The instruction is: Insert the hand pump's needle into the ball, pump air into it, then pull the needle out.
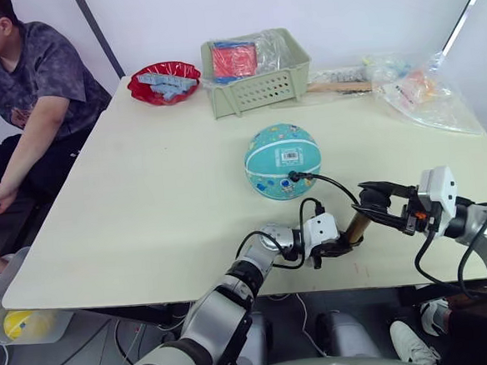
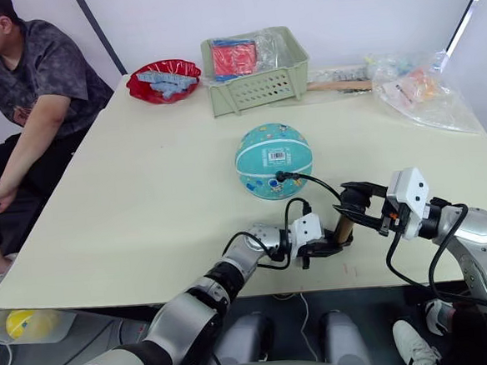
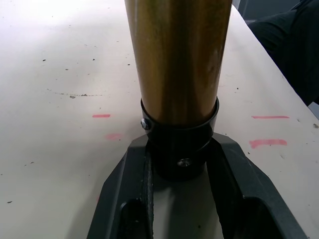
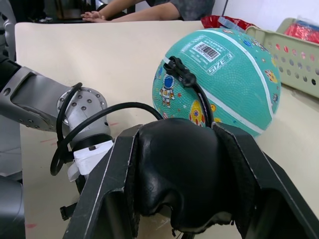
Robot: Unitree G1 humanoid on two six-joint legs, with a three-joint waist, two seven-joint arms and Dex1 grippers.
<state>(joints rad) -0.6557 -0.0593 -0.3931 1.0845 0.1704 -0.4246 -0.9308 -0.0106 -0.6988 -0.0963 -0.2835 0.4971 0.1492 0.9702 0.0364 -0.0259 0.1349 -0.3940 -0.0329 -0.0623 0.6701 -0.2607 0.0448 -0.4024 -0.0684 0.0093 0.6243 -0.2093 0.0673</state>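
Teal ball (image 1: 282,160) sat mid-worktop (image 1: 144,198), barcode label up, with the needle (image 4: 174,69) fitting pressed against its near side. Thin black hose (image 1: 331,185) ran back to the brass hand pump (image 1: 355,227), angled near the front edge. Left hand (image 1: 336,247) clamped the pump's lower black cap; right hand (image 1: 379,206) closed around its black handle.

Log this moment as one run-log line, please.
needle fitting in ball | left gripper shut on hand pump base | right gripper shut on pump handle
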